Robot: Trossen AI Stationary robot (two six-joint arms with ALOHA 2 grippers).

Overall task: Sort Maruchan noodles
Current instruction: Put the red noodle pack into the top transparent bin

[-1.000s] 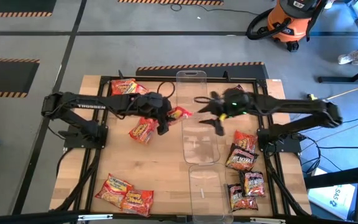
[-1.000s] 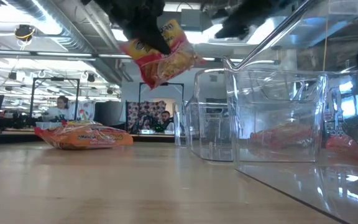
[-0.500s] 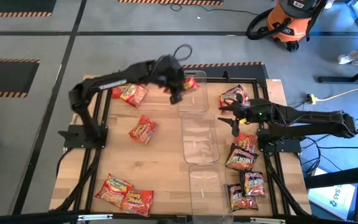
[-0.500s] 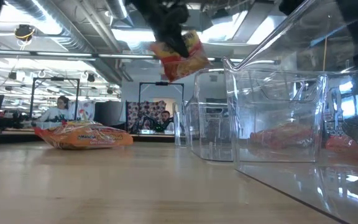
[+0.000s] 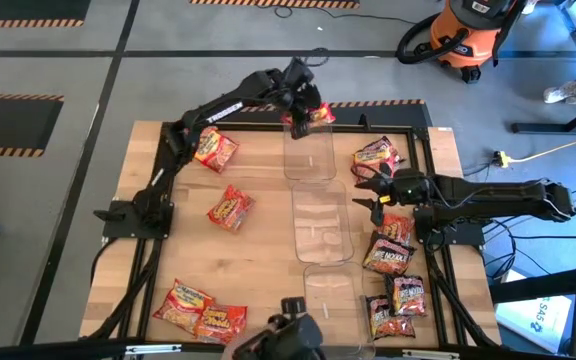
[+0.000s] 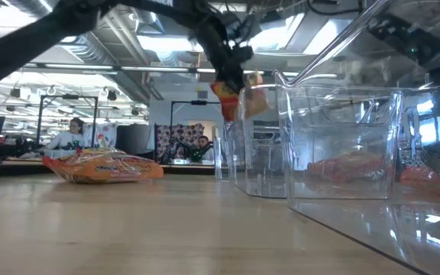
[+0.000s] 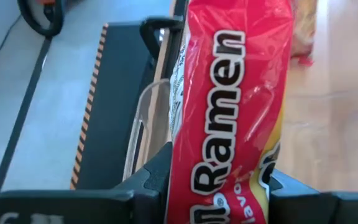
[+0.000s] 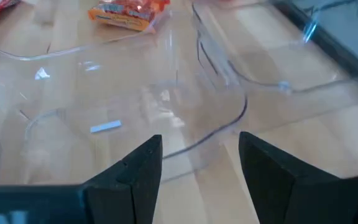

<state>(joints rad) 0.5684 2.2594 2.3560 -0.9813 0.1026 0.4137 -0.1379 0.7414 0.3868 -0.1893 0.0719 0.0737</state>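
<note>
A: Left gripper (image 5: 303, 108)?
B: Reached out over the far clear bin (image 5: 308, 165), fingers clamped on a red-yellow ramen packet (image 5: 317, 115). Left wrist view shows the packet pinched between both fingers, hanging lengthwise; its top and bottom ends are cut off by the frame, brand name not readable, only "Ramen".
A: Low view?
B: Packet (image 6: 231, 95) dangles edge-on above the bin's rim; the bin wall blurs part of it. Can't tell if it's over the inside or just at the edge from there.
A: Right gripper (image 5: 368, 187)?
B: Raised beside the middle bin (image 5: 321, 222), fingers parted, nothing between them. Right wrist view shows clear bin walls, bare desk (image 8: 61, 74) and, at the top edge, two packets past the fingers.
A: Other packets?
B: Two red-yellow ones left of the bins (image 5: 215, 149) and (image 5: 229, 208), a pair near the desk's front left corner (image 5: 200, 312). Dark ones on the right: one by the far bin (image 5: 376, 155), a cluster near the front (image 5: 393, 275), partly hidden by the right arm, count unclear. Something dark at the bottom edge of the high view (image 5: 283, 340), cut off, can't ID
</note>
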